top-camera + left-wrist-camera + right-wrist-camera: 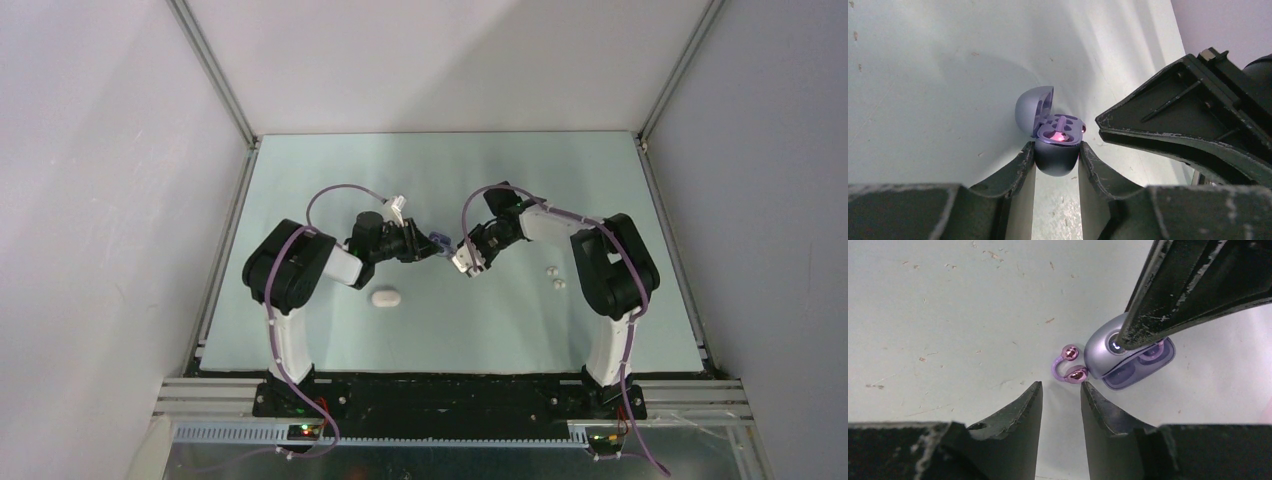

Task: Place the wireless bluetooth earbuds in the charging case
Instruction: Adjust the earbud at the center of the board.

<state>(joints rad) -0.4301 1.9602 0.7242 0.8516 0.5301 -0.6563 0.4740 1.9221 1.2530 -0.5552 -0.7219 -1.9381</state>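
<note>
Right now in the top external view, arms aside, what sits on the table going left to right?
white charging case → purple charging case → white earbuds

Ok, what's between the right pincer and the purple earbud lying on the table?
Nothing: the right wrist view shows only bare table between the right pincer and the purple earbud, which lies beside the purple case.
</note>
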